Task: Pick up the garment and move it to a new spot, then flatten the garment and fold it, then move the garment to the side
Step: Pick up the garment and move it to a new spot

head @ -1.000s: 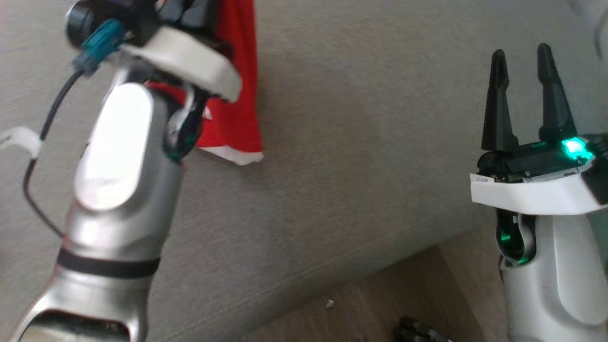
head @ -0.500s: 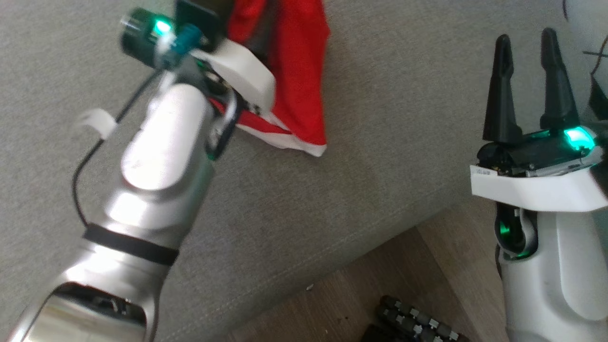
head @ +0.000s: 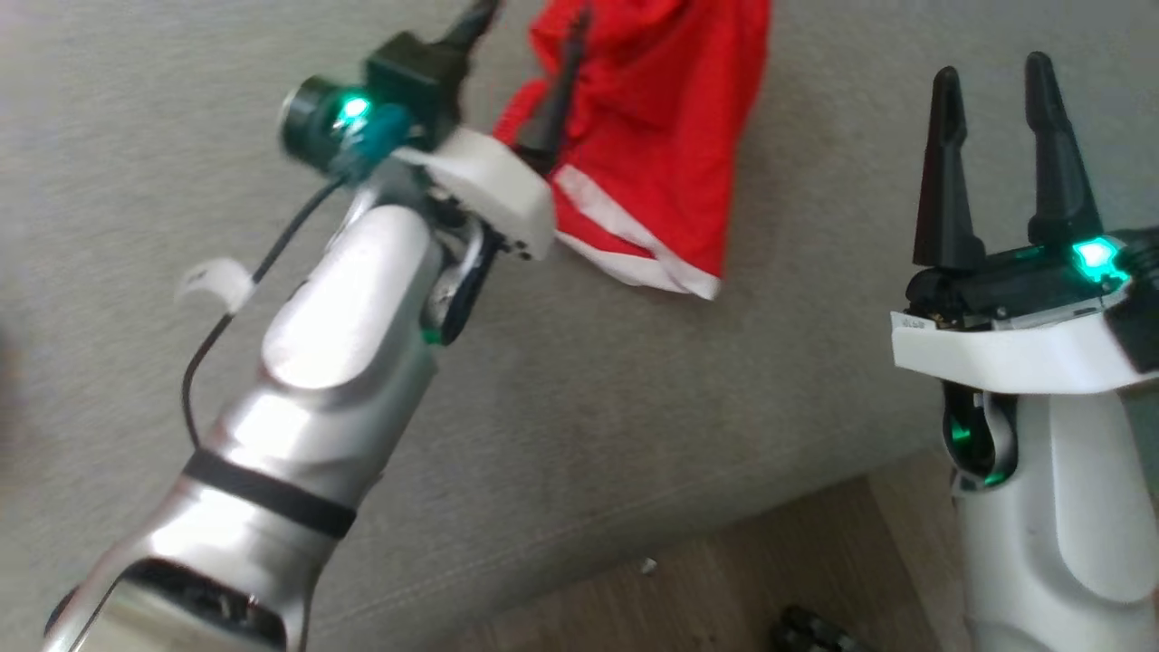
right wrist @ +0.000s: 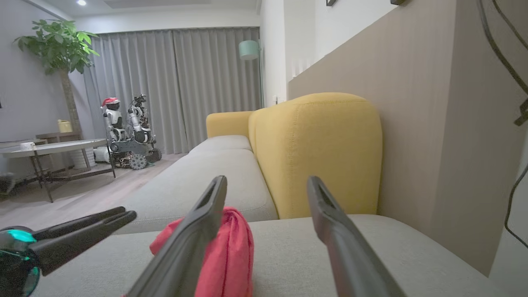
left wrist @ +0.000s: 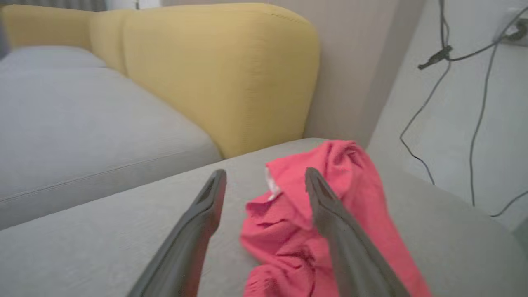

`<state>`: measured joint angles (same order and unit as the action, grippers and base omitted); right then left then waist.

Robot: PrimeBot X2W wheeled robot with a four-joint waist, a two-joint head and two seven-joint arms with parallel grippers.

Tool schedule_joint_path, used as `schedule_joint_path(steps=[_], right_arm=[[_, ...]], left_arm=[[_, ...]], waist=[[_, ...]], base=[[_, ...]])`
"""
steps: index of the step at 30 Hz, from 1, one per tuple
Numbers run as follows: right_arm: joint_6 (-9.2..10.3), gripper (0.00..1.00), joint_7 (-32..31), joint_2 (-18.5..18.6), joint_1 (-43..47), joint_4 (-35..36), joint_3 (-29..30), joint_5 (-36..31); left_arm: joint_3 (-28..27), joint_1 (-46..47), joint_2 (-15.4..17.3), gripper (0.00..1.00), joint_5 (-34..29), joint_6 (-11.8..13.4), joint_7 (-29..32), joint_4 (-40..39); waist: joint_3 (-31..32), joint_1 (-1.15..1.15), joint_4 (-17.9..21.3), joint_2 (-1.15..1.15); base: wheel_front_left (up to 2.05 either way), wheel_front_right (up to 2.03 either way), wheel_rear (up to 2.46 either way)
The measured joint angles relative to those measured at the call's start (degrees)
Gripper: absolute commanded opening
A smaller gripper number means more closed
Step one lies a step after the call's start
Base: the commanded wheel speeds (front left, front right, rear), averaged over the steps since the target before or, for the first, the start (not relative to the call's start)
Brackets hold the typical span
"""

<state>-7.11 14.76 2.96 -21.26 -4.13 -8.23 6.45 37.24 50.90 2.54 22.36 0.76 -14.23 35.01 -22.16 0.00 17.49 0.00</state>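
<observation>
The garment [head: 665,127], red with a white hem, lies crumpled on the grey sofa seat [head: 742,380]. My left gripper [head: 527,25] stands open right at its left edge, one dark finger [head: 554,100] over the cloth and the other beside it. In the left wrist view the garment [left wrist: 288,231] lies beneath and between the spread fingers of the left gripper [left wrist: 266,175], loose. My right gripper [head: 994,81] is open and holds nothing, well to the right of the cloth. The right wrist view shows the right gripper [right wrist: 266,181], the garment [right wrist: 231,247] and the left gripper [right wrist: 123,215].
A yellow backrest [left wrist: 231,70] rises behind the seat. Cables [left wrist: 474,95] hang on the wall to the right. The seat's front edge meets the wooden floor [head: 724,589], where a dark object [head: 810,632] lies. A table [right wrist: 49,148] and another robot [right wrist: 128,132] stand far off.
My left gripper has opened and let go of the garment, which now rests on the seat. In the head view the garment sits further right. The right gripper stays open.
</observation>
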Motion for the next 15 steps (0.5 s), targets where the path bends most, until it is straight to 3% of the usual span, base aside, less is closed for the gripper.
schedule_joint_path(steps=[6,15], right_arm=[[0.0,1.0,0.0,0.01,1.21,-2.24,0.19,-4.82],[0.0,1.0,0.0,0.0,8.24,-5.13,3.14,-6.11]], left_arm=[[-5.46,-7.64,2.5,1.0,0.47,2.83,-0.32,-6.43],[-12.68,-28.89,4.36,1.0,-2.26,3.86,-0.42,-17.62]], waist=[[3.26,0.0,-5.39,0.0],[9.79,0.0,-13.1,0.0]], base=[[0.0,0.0,0.0],[0.0,0.0,0.0]])
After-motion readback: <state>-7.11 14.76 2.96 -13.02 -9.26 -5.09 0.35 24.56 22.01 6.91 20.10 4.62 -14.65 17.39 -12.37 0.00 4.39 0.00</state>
